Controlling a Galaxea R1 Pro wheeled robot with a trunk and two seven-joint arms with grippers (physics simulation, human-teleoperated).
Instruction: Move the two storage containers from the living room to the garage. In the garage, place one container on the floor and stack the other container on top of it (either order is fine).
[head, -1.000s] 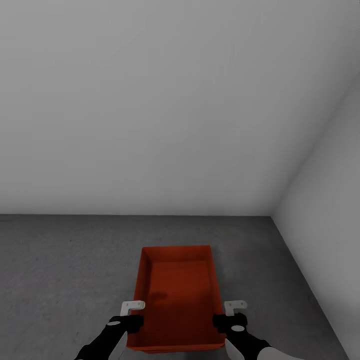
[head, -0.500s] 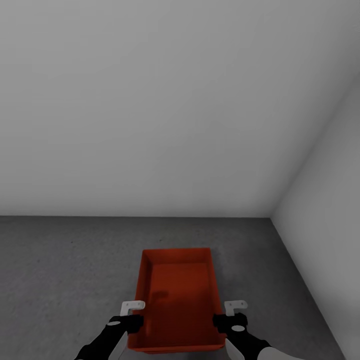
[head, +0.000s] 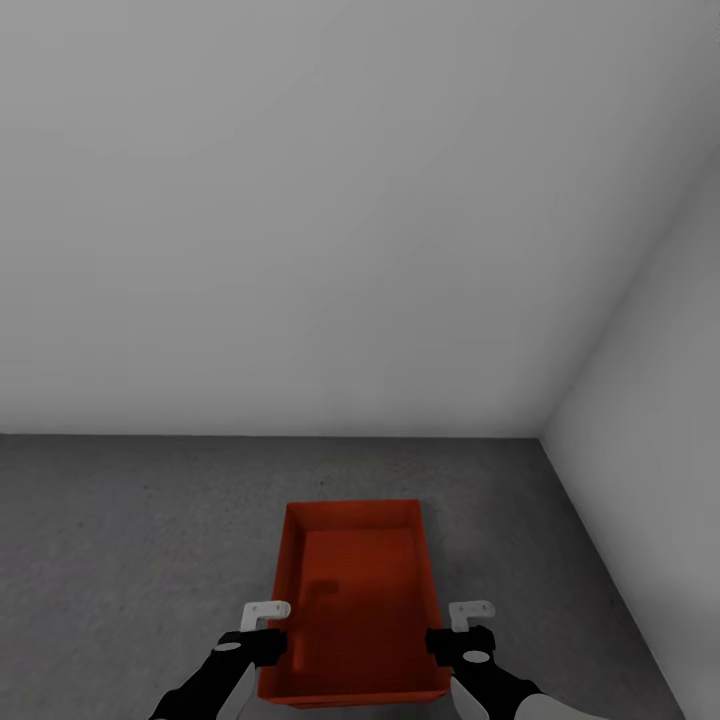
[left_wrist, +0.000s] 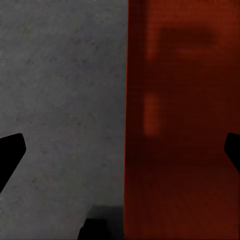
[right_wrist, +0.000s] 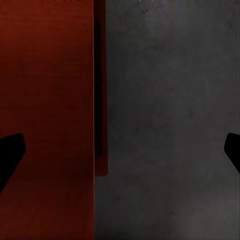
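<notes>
garage: pale grey walls, corner far right | floor — dark mottled concrete | storage container stacked on the other one, between both arms, nothing inside (bare orange-red bottom) | left gripper — fingers spread, straddling its left wall | right gripper spread over the right wall

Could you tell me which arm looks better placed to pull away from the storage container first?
Neither has a clear edge: the left gripper and right gripper flank the storage container symmetrically, both open, each straddling a side wall.
</notes>
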